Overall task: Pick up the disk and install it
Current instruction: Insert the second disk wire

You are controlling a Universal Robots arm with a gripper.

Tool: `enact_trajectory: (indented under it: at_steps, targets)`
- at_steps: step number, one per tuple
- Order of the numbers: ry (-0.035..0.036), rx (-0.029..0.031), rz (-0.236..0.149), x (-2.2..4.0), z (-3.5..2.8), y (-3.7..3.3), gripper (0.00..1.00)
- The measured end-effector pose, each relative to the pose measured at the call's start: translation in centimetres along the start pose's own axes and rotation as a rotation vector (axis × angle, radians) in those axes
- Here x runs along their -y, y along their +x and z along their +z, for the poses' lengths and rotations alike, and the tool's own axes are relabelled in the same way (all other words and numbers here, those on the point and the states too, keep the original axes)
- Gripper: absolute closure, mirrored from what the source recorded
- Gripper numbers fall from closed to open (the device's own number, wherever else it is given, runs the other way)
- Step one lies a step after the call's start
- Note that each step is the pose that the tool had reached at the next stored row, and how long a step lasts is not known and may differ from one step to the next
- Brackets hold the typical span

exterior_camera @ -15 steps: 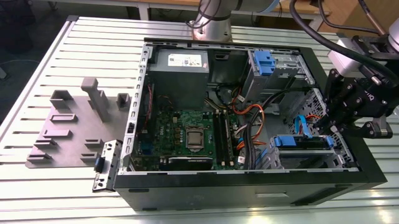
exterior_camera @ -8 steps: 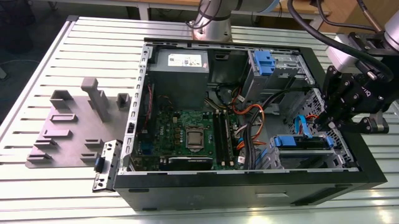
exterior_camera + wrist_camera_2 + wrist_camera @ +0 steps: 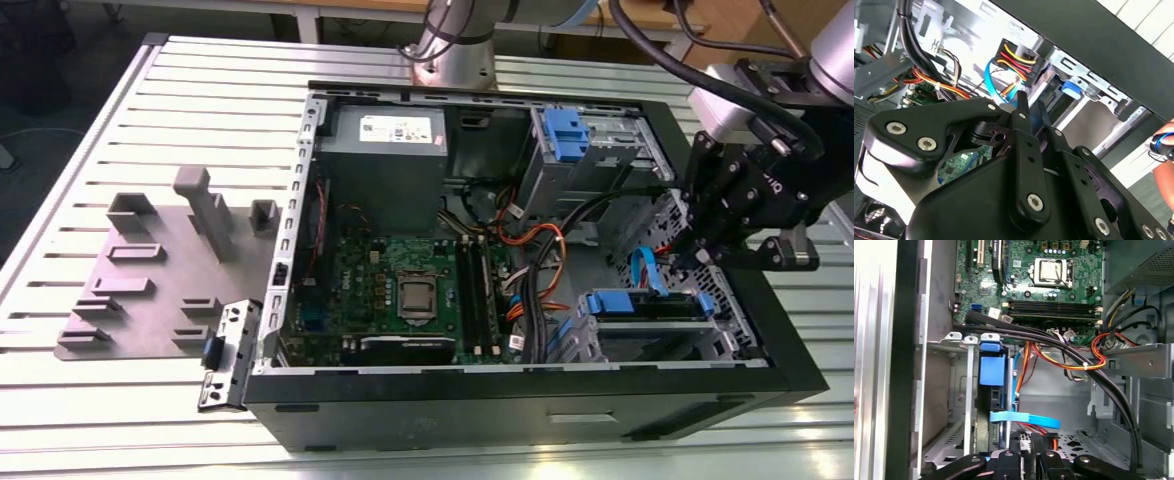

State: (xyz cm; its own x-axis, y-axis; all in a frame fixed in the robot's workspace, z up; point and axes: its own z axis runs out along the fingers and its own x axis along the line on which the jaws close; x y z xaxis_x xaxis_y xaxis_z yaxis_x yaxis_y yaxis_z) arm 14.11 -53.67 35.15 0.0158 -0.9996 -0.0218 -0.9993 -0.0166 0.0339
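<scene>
The disk (image 3: 992, 371), blue-tabbed, edge-on inside the grey metal bay (image 3: 949, 390).

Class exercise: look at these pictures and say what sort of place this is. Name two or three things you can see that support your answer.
Probably a robotics lab or test bench for computer assembly. An opened computer case lies on a slatted metal table, the robot arm's gripper hangs over its drive bay, and a grey parts fixture sits beside it.

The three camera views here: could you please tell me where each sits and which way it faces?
Exterior view: off the arm, above, looking down into the open computer case; arm and gripper show.
First wrist view: on the arm, facing the motherboard and blue drive tab.
Second wrist view: behind the gripper, facing cables.
Both wrist views share gripper fingers.
</scene>
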Motion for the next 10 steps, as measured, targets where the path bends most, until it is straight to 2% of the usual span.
enact_trajectory:
  at_steps: [4,10]
  targets:
    - [0.0001,0.0051,0.000,0.01,0.07,-0.40,0.76]
    - [0.0000,0.0057,0.000,0.27,0.20,-0.45,0.76]
